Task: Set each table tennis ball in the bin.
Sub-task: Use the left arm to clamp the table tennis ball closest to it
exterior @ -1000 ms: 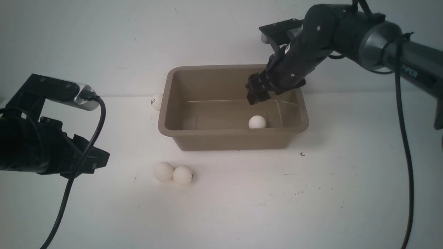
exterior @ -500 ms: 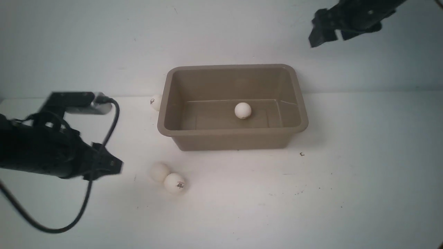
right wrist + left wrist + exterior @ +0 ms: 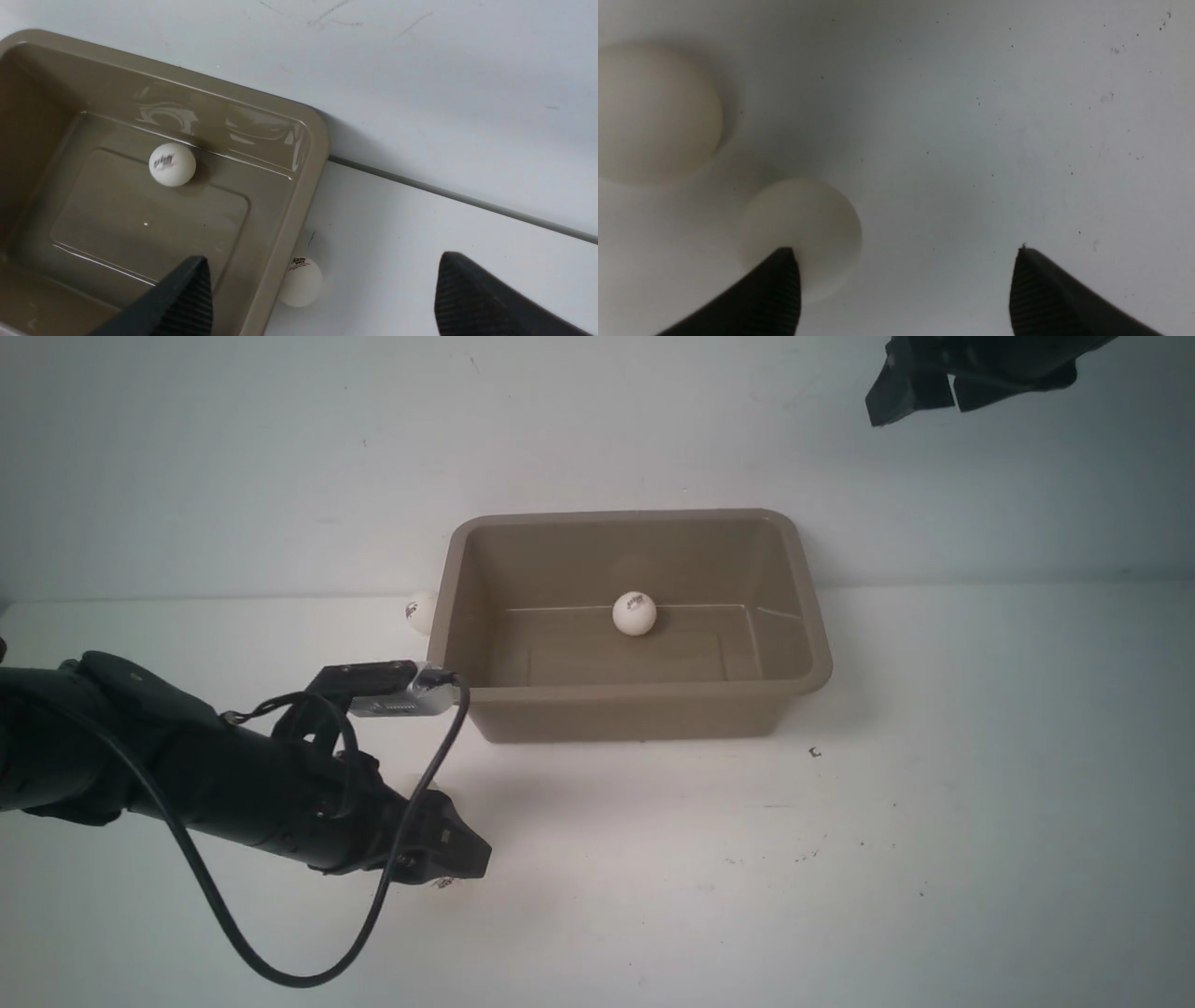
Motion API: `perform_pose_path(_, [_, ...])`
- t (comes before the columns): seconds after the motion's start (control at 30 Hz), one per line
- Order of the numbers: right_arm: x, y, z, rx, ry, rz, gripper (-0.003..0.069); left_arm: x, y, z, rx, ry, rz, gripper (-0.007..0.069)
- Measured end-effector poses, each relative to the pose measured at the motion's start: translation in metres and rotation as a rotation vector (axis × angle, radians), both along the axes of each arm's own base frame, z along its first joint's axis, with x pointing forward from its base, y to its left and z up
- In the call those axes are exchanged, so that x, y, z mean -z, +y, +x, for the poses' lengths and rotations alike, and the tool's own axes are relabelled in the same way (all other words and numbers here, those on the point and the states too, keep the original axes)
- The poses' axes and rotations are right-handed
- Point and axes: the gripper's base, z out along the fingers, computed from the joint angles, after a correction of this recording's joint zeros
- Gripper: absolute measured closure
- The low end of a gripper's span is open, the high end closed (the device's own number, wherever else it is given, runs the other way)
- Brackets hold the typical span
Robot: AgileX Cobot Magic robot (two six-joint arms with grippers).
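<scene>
The taupe bin (image 3: 635, 689) stands mid-table with one white ball (image 3: 634, 613) on its floor by the back wall. Another ball (image 3: 422, 611) rests against the bin's left outer wall. My left gripper (image 3: 457, 859) is low over the table in front of the bin, open. In the left wrist view one ball (image 3: 803, 233) touches one fingertip (image 3: 777, 289), mostly outside the open gap, and a second ball (image 3: 654, 112) lies farther off. My right gripper (image 3: 920, 387) is open and empty, high at the back right. Its wrist view shows the bin (image 3: 289, 210), the ball inside (image 3: 172, 164) and the ball outside (image 3: 301, 281).
The white table meets a white back wall just behind the bin. My left arm and its cable (image 3: 280, 971) lie across the table's front left. Bare table lies right of the bin.
My right gripper lifted out of the bin to the upper right. The ball in the bin rolled left and back. My left arm swung right and down onto the two front balls.
</scene>
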Motion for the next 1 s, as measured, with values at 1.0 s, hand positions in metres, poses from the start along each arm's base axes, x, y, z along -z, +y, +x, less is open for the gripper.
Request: perform_pose_path(1.0, [-0.001, 0.002, 0.000, -0.010, 0.002, 0.027, 0.0081, 0.022, -0.005, 0.008, -0.030, -0.015, 0.096, 0.0082])
